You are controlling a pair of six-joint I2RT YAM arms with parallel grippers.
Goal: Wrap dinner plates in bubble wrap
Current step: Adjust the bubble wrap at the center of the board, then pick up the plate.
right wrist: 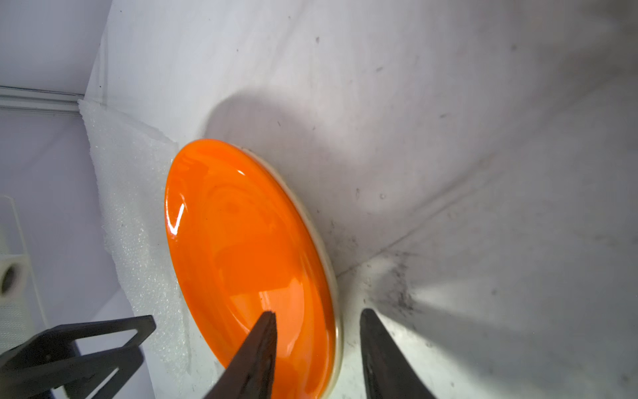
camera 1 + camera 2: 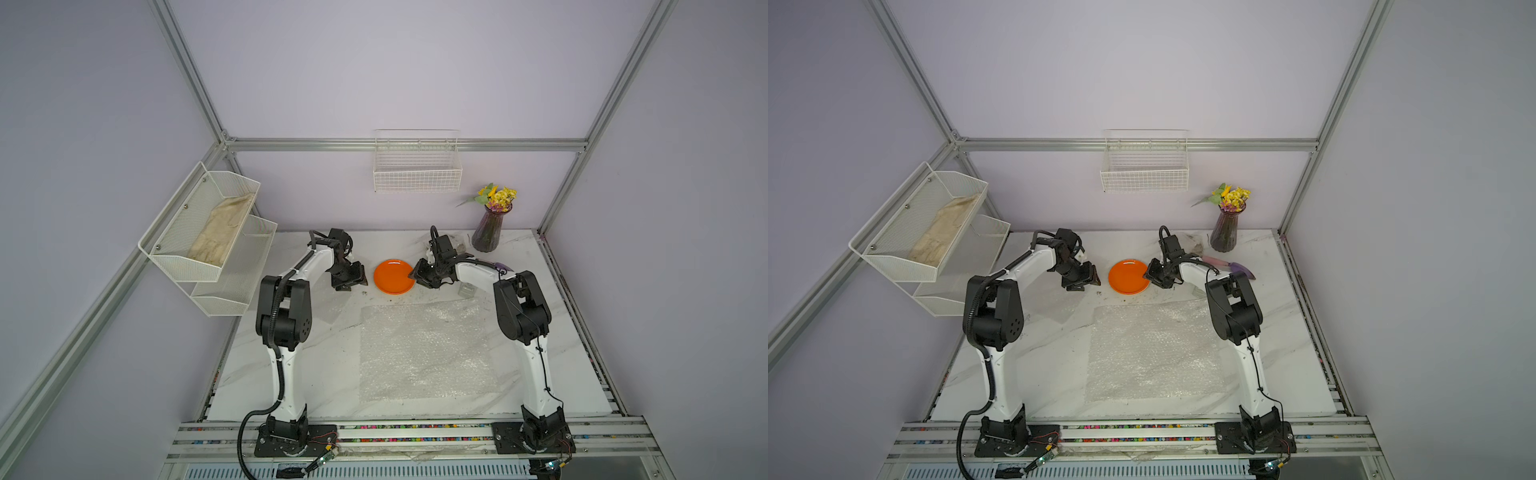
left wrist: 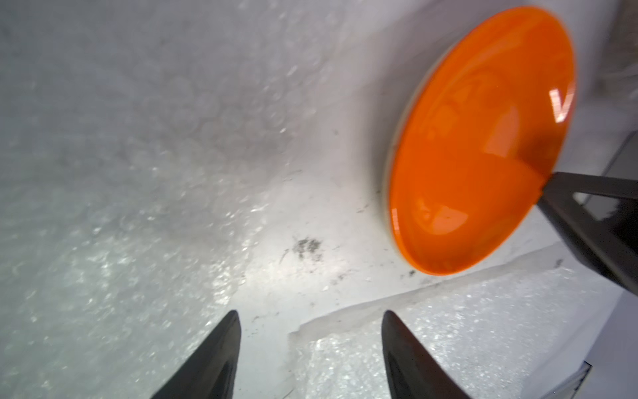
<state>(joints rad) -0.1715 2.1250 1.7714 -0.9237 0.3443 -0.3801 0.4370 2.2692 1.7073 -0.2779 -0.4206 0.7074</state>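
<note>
Nearest edge: the front rail point(image 2: 415, 428) carries both arm bases, and from there the arms reach to the far half of the table point(image 2: 332, 395).

Centre: the bubble wrap point(image 2: 424, 353), one large sheet spread flat with nothing on it. A thinner, clearer sheet point(image 3: 155, 155) lies beside it under the left arm.

Just beyond the large sheet's far edge, on bare table and apart from the sheet, rests the orange plate point(image 2: 394, 276), face up and unwrapped.

Left gripper point(image 3: 310, 312): jaws wide apart, holding nothing, hovering just beside the plate.

Right gripper point(image 1: 319, 312): jaws part-way open astride the plate's rim. One finger is over the orange face and the other outside it. A strip of table shows between the rim and the outer finger, so the plate is not clamped.

Progress, as judged from where I stand: early for this plate. The sheet is laid, but the plate is not yet lifted onto it. Placing, folding and closing the wrap all remain.

Limits of view:
- Only this one plate can be seen.
- A crumpled clear bundle point(image 2: 1192, 245) beside the vase point(image 2: 490, 230) may be a plate already wrapped, but it is too small and too far behind the right arm to tell.
- A purple object point(image 2: 1241, 269) is partly covered by that arm.
- A pale roll point(image 1: 10, 279) is cut off at the edge of the right wrist view.
- The left wrist view is partly blurred.
</note>
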